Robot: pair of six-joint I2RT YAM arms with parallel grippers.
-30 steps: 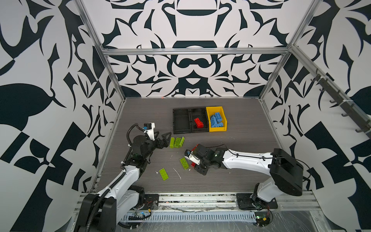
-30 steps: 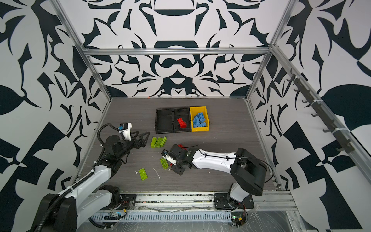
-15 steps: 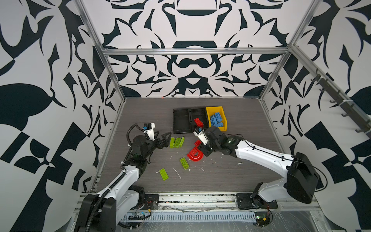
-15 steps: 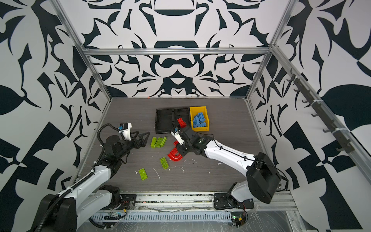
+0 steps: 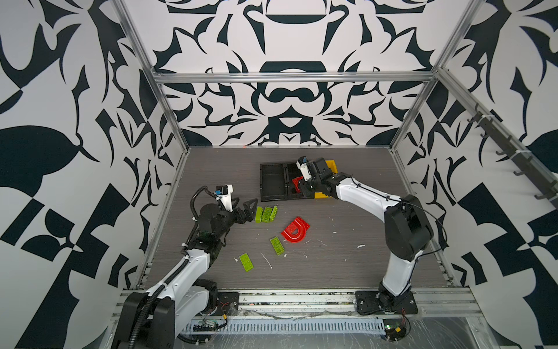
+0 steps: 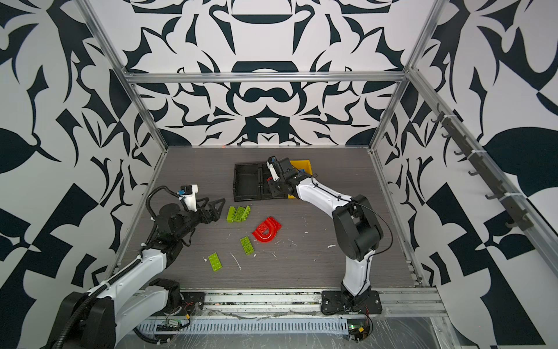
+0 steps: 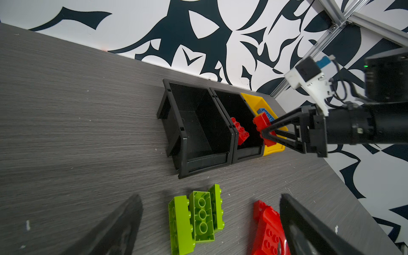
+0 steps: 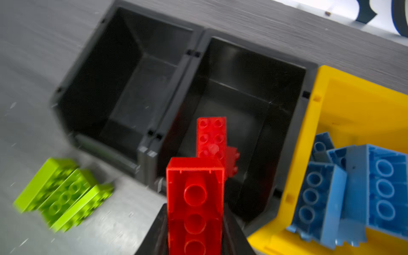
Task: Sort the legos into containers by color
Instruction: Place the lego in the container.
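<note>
Red brick (image 8: 194, 198) now seemingly above middle bin (image 8: 242, 64)

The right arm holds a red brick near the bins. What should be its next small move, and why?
Probably open the right pincer and let the red brick drop. It seems to hang over the middle black bin, where another red brick lies; the yellow bin holds blue bricks.
</note>
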